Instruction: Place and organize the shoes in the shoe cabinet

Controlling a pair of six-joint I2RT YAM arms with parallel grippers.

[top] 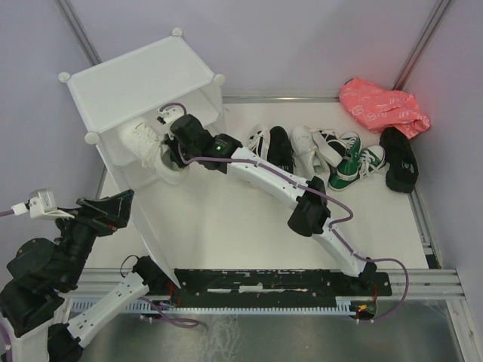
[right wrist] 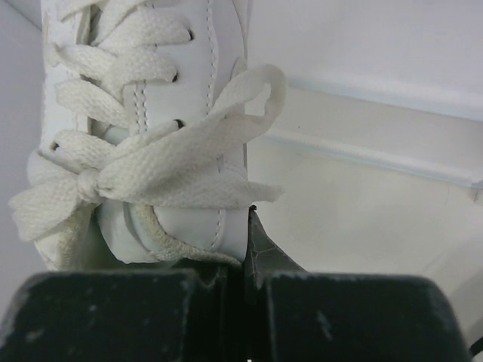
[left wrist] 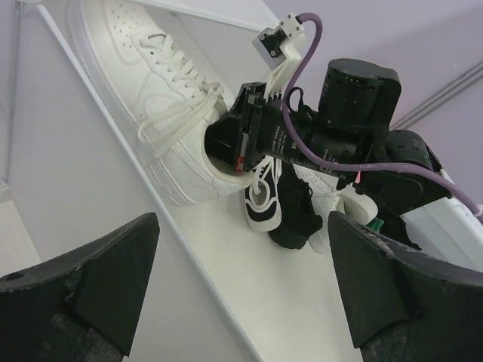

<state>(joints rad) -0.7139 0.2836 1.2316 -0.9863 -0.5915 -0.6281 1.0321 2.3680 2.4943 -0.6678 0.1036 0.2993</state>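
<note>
The white shoe cabinet stands at the back left, tilted, with its open side toward the mat. My right gripper reaches into it, shut on the collar of a white sneaker. In the right wrist view the fingers pinch the sneaker's side wall beside the lace bow. The left wrist view shows that sneaker against the cabinet's wall, with the right gripper on its heel opening. My left gripper hangs open and holds nothing, beside the door panel.
More shoes lie at the back of the mat: black sneakers with white soles, a white sneaker, green sneakers and plain black shoes. A pink bag sits in the back right corner. Metal rails edge the mat.
</note>
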